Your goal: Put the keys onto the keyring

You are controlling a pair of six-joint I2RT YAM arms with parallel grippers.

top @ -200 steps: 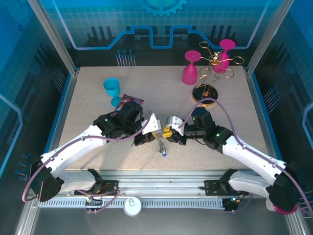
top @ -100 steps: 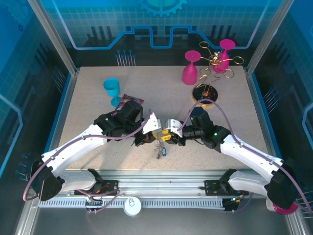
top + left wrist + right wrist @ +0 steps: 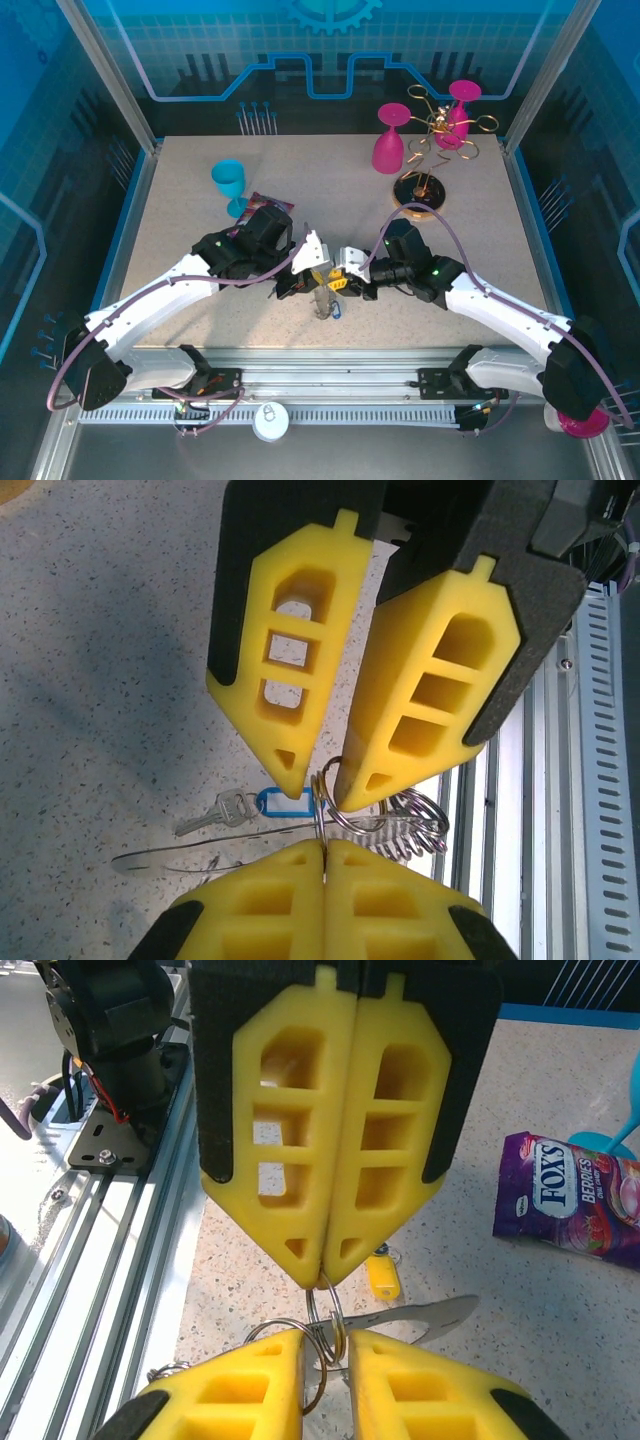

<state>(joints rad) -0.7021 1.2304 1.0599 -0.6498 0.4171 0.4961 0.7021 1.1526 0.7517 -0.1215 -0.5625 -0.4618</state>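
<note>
- Threading is the step in hand: both grippers meet well above the near middle of the bench (image 3: pixel 200 220), tip to tip, with the keyring (image 3: pixel 325 1345) caught between them.
- The left gripper (image 3: pixel 328 1270) has its jaws pressed together, pinching the top of the thin ring, as the right wrist view shows.
- The right gripper (image 3: pixel 320 785) has its jaws slightly spread with the ring's wire sitting in the narrow gap; whether it truly grips the wire is hard to tell.
- A bundle of further wire loops (image 3: pixel 405 825) hangs on the ring just beside the tips.
- The blue-tagged key (image 3: pixel 240 808) shows just by the ring, its tag close to the wire; whether it is already on cannot be told.
- The yellow-headed key (image 3: pixel 382 1272) shows just beyond the tips in the right wrist view.
- Next, a judgement: one side must hold the ring steady while the other feeds a key's hole onto the wire end.
- Farther off stand a sweets packet (image 3: pixel 570 1195), a teal cup (image 3: pixel 229 185) and a pink glass (image 3: pixel 390 140); nothing is visible inside either.
</note>
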